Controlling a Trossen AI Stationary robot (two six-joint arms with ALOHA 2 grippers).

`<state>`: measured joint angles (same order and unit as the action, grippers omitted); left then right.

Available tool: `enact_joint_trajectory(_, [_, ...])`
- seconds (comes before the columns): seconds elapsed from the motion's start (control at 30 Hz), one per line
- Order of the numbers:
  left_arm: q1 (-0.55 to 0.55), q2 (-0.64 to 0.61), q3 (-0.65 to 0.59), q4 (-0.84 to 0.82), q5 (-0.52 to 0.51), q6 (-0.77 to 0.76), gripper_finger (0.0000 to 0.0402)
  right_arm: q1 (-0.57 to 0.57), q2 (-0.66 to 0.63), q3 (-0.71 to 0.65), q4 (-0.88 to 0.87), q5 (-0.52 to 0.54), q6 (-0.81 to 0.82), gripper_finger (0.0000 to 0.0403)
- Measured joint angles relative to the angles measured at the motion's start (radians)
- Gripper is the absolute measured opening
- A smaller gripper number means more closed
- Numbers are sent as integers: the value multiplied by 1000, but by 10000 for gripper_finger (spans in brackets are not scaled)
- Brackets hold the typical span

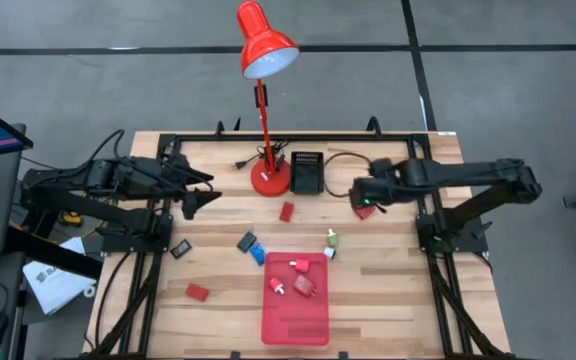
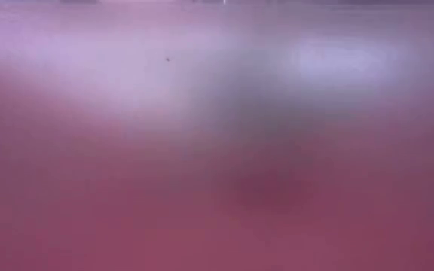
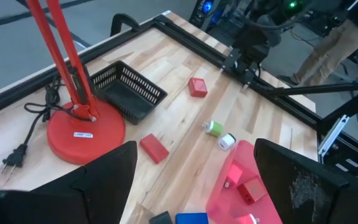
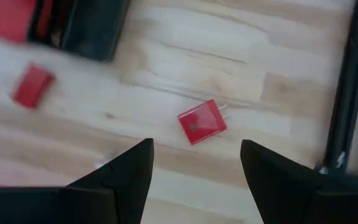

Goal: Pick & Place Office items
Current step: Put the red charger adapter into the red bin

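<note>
Above a red block (image 4: 202,121) near the table's (image 1: 388,300) right rear, the right gripper (image 1: 360,190) hovers, jaws spread; the left gripper (image 1: 208,187) waits, extended inward, jaws spread.

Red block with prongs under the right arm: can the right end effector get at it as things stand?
Probably yes. The right end effector hangs open over the red block, which lies alone on bare table, clear of the black basket.

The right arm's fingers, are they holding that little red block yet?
No: in the right wrist view the fingers stand apart with nothing between them, and the red block lies loose on the wooden table beyond them.
</note>
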<state>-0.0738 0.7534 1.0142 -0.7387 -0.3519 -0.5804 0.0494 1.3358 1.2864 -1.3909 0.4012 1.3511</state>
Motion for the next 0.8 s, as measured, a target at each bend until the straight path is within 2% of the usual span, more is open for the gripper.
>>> enact_joint_trajectory(0.27, [0, 24, 0, 4, 0, -31, 320, -165, 80, 0, 34, -161, -635, 235])
enact_joint_trajectory(0.37, [0, 30, 0, 20, 1, -31, 320, -200, 101, 0, 29, -241, -854, 235])
enact_joint_trajectory(0.47, [0, 38, 1, 47, 8, -36, 320, -210, 113, 0, 11, -275, -1060, 235])
enact_joint_trajectory(0.8, [0, 95, 0, 92, 9, -60, 320, -198, 135, 1, 19, -266, -1846, 235])
